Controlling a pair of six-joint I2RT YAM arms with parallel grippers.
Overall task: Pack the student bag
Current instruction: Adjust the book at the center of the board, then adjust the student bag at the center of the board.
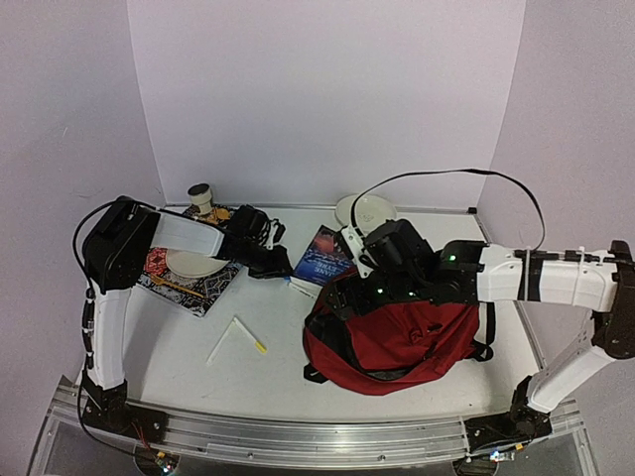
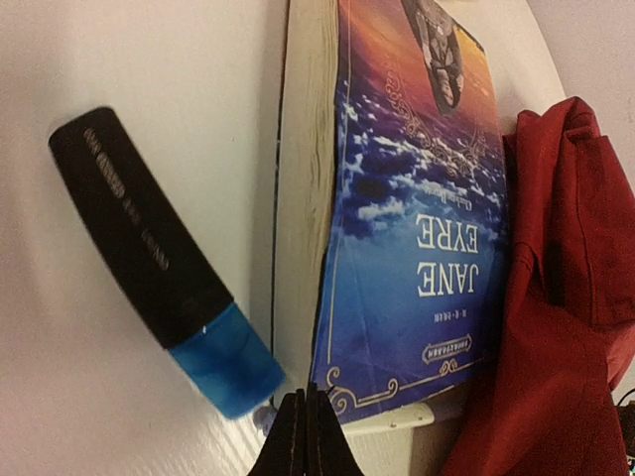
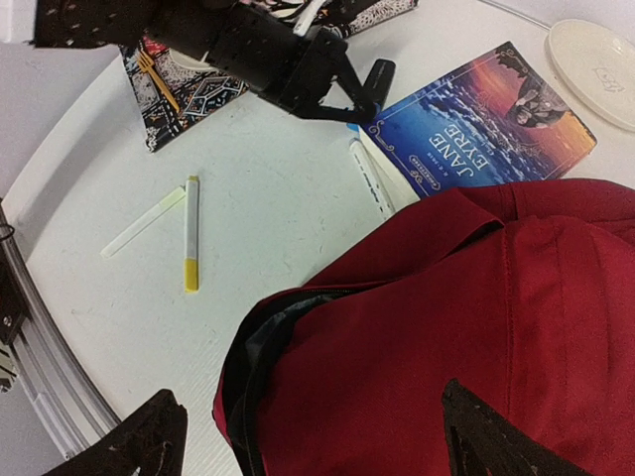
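Observation:
The dark-red student bag lies at the centre right of the table, its black-lined mouth gaping toward the left. My right gripper hovers over the bag near that mouth, jaws wide open and empty; in the top view it is above the bag's left upper edge. A blue "Jane Eyre" book lies flat just behind the bag. My left gripper is shut and empty, its tip at the book's near corner, beside a black highlighter with a blue cap.
A white marker lies along the book's edge. A yellow-capped marker and a white strip lie at front left. A patterned mat with a plate and a cup is at back left, and a white plate at the back.

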